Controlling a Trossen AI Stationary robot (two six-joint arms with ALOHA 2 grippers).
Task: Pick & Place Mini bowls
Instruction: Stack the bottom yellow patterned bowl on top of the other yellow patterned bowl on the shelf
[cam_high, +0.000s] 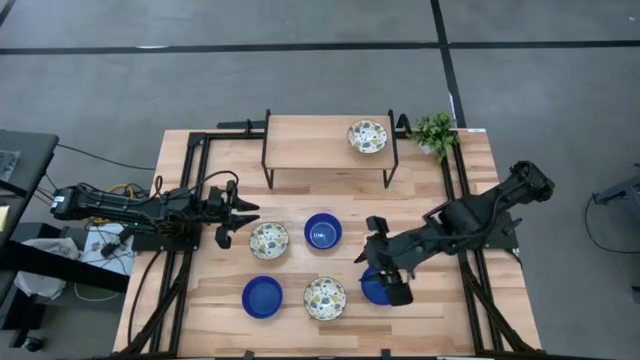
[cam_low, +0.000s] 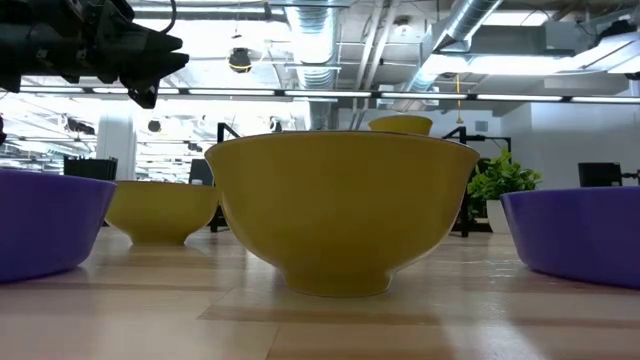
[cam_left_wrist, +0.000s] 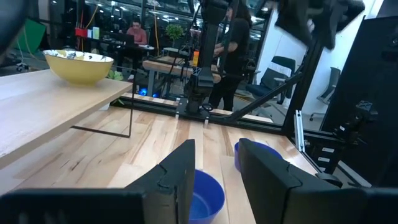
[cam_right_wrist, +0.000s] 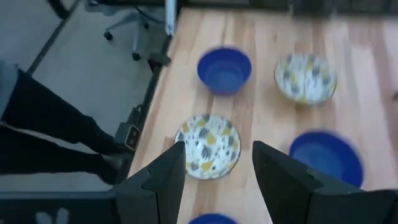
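Observation:
Five mini bowls stand on their bases on the table: a floral one (cam_high: 268, 240), a blue one (cam_high: 322, 231), a blue one (cam_high: 262, 297), a floral one (cam_high: 325, 298) and a blue one (cam_high: 373, 290) partly under my right gripper. A third floral bowl (cam_high: 367, 137) stands on the raised shelf (cam_high: 310, 145). My right gripper (cam_high: 372, 262) is open and hovers above the table; in its wrist view (cam_right_wrist: 217, 149) the near floral bowl (cam_right_wrist: 208, 146) lies below and ahead. My left gripper (cam_high: 240, 215) is open and empty, left of the bowls, above the table (cam_left_wrist: 217, 146).
A small potted plant (cam_high: 435, 132) stands at the table's far right corner. The shelf's dark metal legs (cam_high: 266, 165) stand on the far half of the table. Black frame rails (cam_high: 190, 200) run along both sides. People and office furniture show beyond the table (cam_left_wrist: 233, 37).

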